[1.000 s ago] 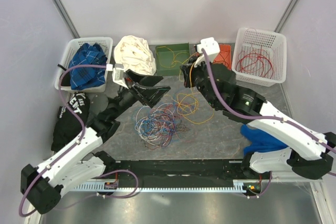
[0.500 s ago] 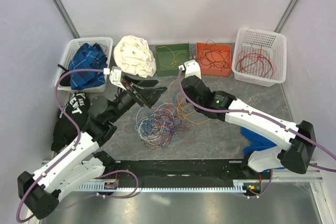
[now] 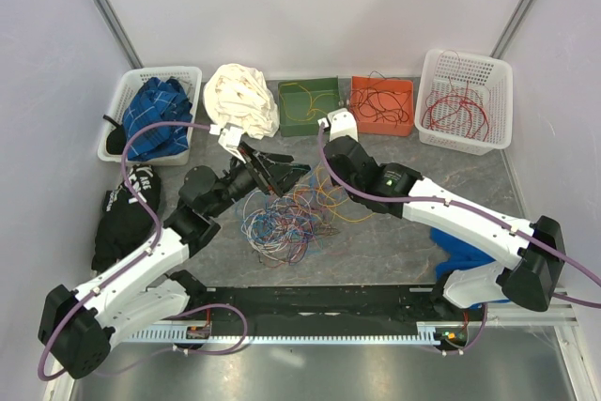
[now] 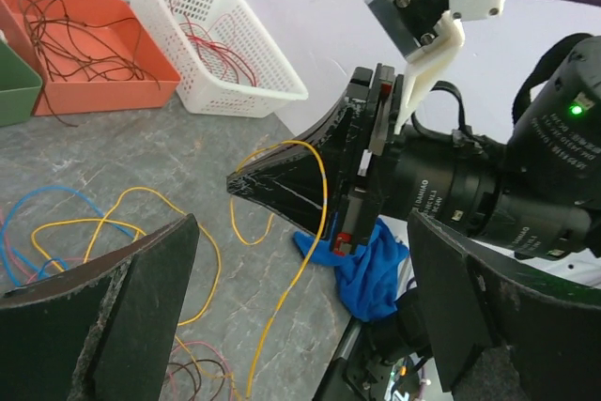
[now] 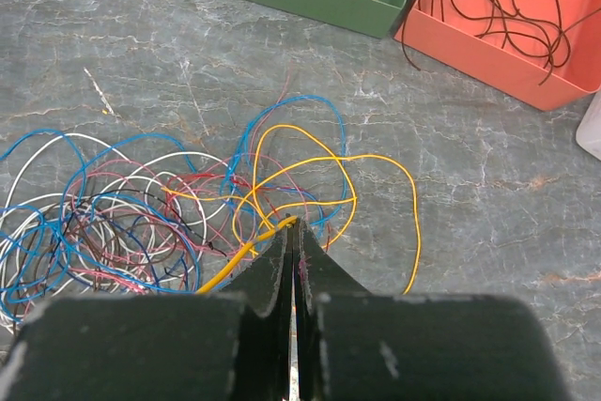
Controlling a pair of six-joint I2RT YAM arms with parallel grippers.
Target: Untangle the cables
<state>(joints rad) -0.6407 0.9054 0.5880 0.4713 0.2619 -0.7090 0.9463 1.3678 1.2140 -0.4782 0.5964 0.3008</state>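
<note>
A grey, marble-patterned table (image 3: pixel 488 171) is carrying everything. Along its far edge, from left to right, a white plastic mesh basket (image 3: pixel 169 71), a crumpled cream-white cloth (image 3: pixel 239 96), a green rectangular tray (image 3: pixel 305 127), an orange rectangular tray (image 3: pixel 399 129) and a second white mesh basket (image 3: pixel 460 143) are sitting in a row. At the middle of the table a loose tangle of thin cables (image 3: pixel 282 223) in blue, white, red and yellow is lying. A yellow cable (image 5: pixel 413 223) is looping out of its right side. A black printed garment (image 3: pixel 113 227) is lying at the left edge. A bright blue cloth (image 3: pixel 465 251) is lying near the right edge. A long black rail (image 3: pixel 319 300) is running along the near edge.
</note>
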